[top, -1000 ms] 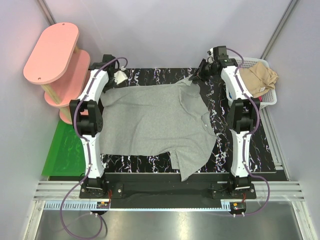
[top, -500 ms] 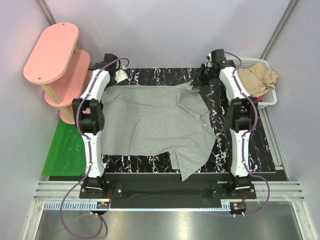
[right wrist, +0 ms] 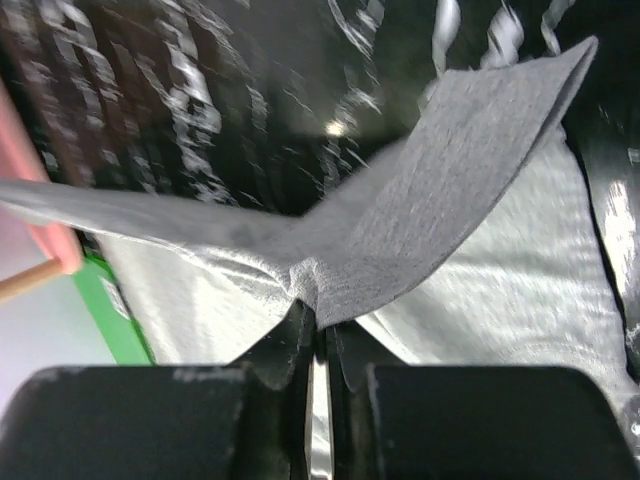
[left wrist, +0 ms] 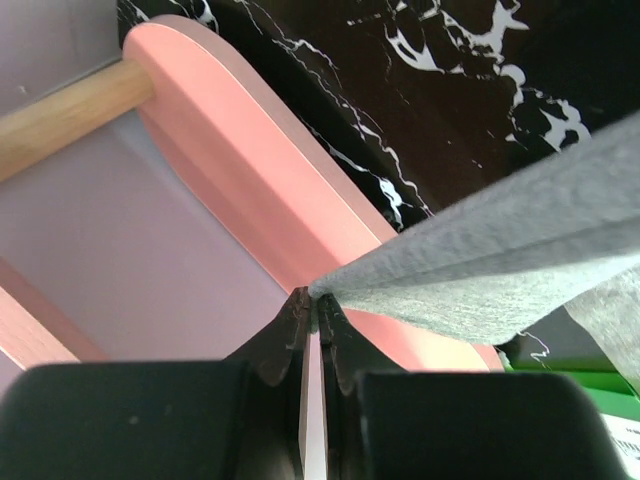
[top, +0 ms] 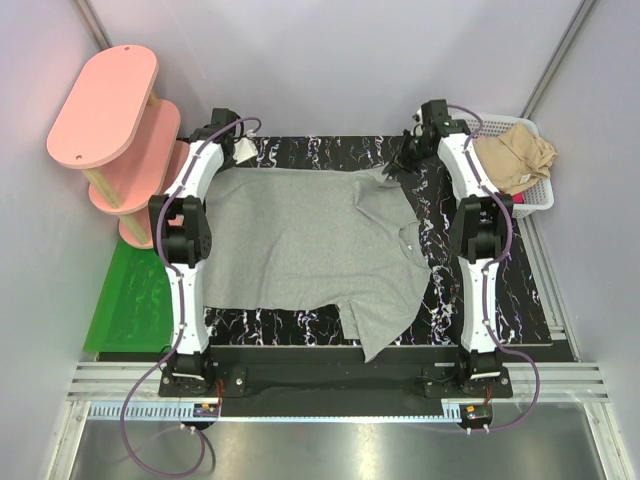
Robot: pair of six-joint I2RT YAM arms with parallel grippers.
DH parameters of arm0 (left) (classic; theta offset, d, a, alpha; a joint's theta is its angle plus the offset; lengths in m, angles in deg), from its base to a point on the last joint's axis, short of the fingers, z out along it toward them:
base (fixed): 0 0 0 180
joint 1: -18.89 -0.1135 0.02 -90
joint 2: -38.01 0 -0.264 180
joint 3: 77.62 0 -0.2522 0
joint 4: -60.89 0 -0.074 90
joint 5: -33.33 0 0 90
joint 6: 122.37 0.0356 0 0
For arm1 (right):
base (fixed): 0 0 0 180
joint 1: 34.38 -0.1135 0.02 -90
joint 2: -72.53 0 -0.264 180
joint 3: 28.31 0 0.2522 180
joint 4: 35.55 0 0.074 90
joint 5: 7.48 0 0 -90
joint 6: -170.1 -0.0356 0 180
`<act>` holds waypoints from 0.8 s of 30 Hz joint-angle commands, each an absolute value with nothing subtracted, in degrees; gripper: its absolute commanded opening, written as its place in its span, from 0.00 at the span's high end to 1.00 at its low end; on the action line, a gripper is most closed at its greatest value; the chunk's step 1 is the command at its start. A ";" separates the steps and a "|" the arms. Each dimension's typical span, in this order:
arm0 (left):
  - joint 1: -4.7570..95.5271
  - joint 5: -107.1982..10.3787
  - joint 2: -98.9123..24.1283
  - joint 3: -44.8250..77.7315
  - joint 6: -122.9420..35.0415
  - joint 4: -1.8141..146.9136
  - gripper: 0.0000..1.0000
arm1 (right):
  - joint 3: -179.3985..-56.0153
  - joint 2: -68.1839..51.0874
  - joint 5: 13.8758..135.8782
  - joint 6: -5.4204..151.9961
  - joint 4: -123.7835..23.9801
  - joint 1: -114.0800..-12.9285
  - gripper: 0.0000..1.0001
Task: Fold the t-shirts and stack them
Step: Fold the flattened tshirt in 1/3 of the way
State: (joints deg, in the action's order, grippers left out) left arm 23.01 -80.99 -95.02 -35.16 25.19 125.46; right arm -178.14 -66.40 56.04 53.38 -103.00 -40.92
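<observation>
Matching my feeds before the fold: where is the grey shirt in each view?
Top: grey shirt spread across the centre.
Left wrist: grey shirt at right, edge in left gripper.
Right wrist: grey shirt at centre, fold in right gripper.
Shared landmark: pink shelf.

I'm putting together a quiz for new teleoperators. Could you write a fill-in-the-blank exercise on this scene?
1. The t-shirt pinched by the left gripper and the right gripper is ___ in colour.
2. The shirt in the white basket is ___.
3. The pink shelf stands on the ___ arm's side.
Missing words: grey; tan; left.
</observation>
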 commanded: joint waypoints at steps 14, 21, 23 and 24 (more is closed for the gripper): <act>22.58 -82.07 -79.34 -18.01 24.15 120.27 0.94 | -155.66 -48.60 58.70 56.99 -101.17 -42.10 0.93; 22.14 -81.81 -73.00 -5.26 23.35 117.28 0.94 | -131.57 -36.46 58.17 55.15 -92.47 -44.83 0.93; 22.14 -81.63 -72.20 -2.79 23.09 117.19 0.93 | -126.55 -34.70 58.35 55.23 -91.32 -45.54 0.93; 22.14 -81.63 -71.94 -2.09 23.00 117.19 0.90 | -125.14 -34.26 58.35 55.06 -90.80 -45.71 0.92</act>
